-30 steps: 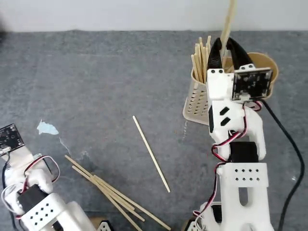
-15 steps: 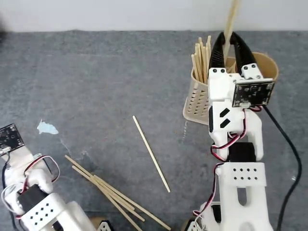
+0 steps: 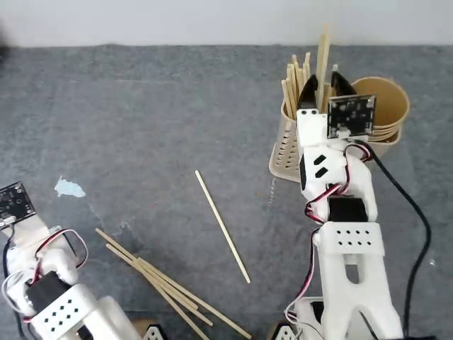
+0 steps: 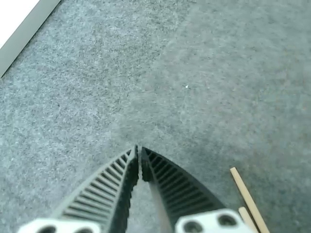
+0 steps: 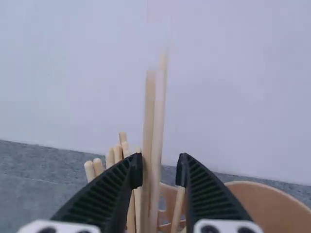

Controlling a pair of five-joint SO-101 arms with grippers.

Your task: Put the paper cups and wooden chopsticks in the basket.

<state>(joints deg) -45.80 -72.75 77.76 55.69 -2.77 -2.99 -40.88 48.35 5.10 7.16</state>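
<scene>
My right gripper (image 3: 323, 76) hangs over the pale slotted basket (image 3: 285, 152) at the back right, open. A wooden chopstick (image 3: 323, 49) stands upright between its fingers, its lower end down among several chopsticks (image 3: 295, 81) in the basket. The right wrist view shows that chopstick (image 5: 154, 141) blurred in the gap of the gripper (image 5: 159, 160). Stacked paper cups (image 3: 386, 106) sit beside it at the basket. One chopstick (image 3: 221, 227) lies loose mid-table, and a bundle of chopsticks (image 3: 170, 287) lies near the front. My left gripper (image 4: 139, 154) is shut on nothing, low over the grey mat.
A small blue scrap (image 3: 69, 188) lies at the left of the mat. The left arm's base (image 3: 49, 297) sits at the front left corner. A white wall runs along the table's far edge. The end of a chopstick (image 4: 248, 199) shows beside my left gripper.
The right gripper's fingers have parted and the upright chopstick has dropped lower into the basket. The right arm shifted slightly left. The left arm has not moved.
</scene>
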